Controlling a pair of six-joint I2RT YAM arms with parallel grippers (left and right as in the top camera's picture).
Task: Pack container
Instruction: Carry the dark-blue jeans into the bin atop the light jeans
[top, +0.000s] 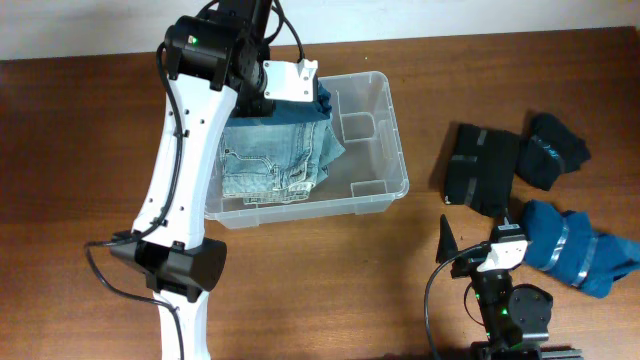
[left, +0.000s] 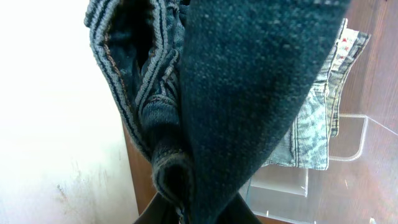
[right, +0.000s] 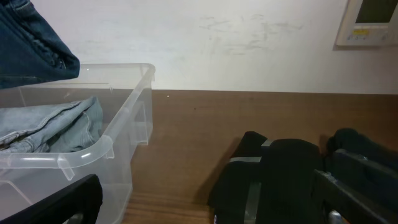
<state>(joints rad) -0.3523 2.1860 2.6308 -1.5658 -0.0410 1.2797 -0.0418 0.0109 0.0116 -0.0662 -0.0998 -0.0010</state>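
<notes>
Brown wood table (top: 90, 150) runs up to a white wall (right: 249, 56) at its 12 o'clock edge.

The left gripper (left: 193, 214) is pinched on a pair of dark jeans (left: 249, 93). Its fingers (left: 148, 218) show only as dark tips at the bottom of the wrist view, with the denim bunched between them and filling most of that picture. From overhead the left arm reaches from 7 o'clock towards 12 o'clock. Its wrist is over the far left part of the container (top: 396, 135), and a fold of the dark cloth shows just beside the wrist at 3 o'clock.

The clear bin sits near the middle of the table, a little towards 12 o'clock. Light blue jeans (top: 270, 160) lie folded in its left half, below the held denim. Its right half is bare plastic with moulded bumps.

The right gripper (right: 208, 202) is at 5 o'clock of the bin, low over the table near the 6 o'clock edge. Its fingers (right: 62, 202) are spread wide with nothing between them.

At 3 o'clock of the bin, apart from it, lie two black garments (top: 482, 170) with grey stripes. A blue garment (top: 585, 260) with grey stripes lies at 4 o'clock, just beside the right gripper. A white wall panel (right: 373, 22) hangs at the upper right of the right wrist view.
</notes>
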